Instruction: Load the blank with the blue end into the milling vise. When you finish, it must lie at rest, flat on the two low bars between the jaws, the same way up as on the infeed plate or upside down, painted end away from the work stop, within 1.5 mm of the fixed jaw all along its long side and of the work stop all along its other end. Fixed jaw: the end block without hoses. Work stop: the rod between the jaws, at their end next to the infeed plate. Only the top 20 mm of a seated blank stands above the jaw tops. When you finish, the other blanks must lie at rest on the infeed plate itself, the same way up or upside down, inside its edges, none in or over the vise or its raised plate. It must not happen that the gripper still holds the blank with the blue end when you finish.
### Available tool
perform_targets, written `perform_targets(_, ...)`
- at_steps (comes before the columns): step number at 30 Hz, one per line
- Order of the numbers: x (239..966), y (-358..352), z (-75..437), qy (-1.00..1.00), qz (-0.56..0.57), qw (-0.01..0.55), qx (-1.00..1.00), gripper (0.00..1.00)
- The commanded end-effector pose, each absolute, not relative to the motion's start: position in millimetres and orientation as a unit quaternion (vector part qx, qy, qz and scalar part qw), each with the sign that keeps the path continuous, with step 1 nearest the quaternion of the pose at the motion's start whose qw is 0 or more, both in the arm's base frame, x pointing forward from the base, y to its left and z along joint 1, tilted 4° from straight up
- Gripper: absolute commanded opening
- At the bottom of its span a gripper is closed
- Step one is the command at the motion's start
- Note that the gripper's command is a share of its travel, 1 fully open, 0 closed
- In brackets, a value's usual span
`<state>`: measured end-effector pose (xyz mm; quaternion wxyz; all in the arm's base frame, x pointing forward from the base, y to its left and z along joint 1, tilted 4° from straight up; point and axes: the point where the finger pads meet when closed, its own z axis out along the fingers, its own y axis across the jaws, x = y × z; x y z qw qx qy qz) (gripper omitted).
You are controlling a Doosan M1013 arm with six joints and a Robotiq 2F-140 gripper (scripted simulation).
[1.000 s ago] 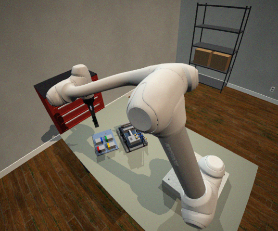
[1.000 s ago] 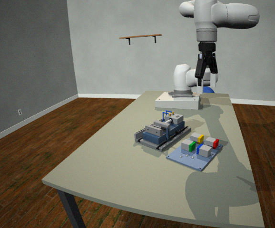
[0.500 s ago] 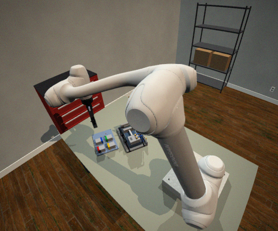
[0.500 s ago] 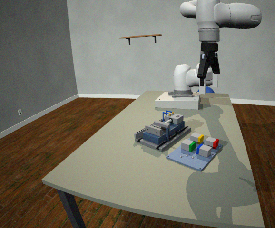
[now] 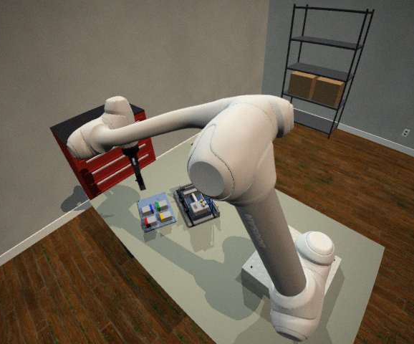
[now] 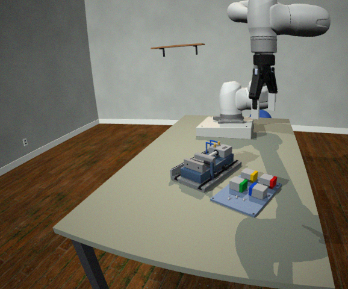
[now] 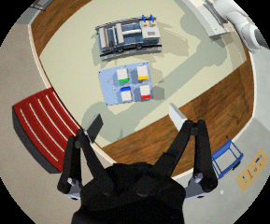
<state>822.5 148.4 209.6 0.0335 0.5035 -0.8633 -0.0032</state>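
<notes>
The blank with the blue end (image 5: 147,211) (image 6: 259,191) (image 7: 126,96) lies on the blue infeed plate (image 6: 240,208) (image 7: 107,74), its blue end towards the vise side. Blanks with green (image 6: 236,183) (image 7: 122,75), yellow (image 6: 247,174) (image 7: 142,72) and red (image 6: 265,179) (image 7: 145,91) ends lie on the plate too. The vise stands beside the plate; its fixed jaw (image 6: 194,165) is the hose-free end block, and no blank shows between the jaws. An upright post (image 6: 212,170) stands at their plate side. My gripper (image 5: 142,188) (image 6: 263,107) (image 7: 134,114) is open and empty, high above the table, off to the plate's side.
The vise's moving jaw (image 6: 205,158) (image 7: 120,34) joins a rod to the rear block (image 6: 223,150) (image 7: 150,33), which carries blue hoses. Small pins (image 6: 236,196) stand on the infeed plate. A red tool cabinet (image 5: 116,166) (image 7: 46,123) stands beyond the table edge.
</notes>
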Motion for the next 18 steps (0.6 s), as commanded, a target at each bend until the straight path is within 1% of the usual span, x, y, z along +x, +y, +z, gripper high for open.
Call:
perform_targets(1, 822.3, 148.0, 209.8, -0.863, -0.003, 0.033, 0.504, 1.0)
perform_targets(18, 821.8, 146.7, 209.9, -0.863, -0.003, 0.033, 0.504, 1.0)
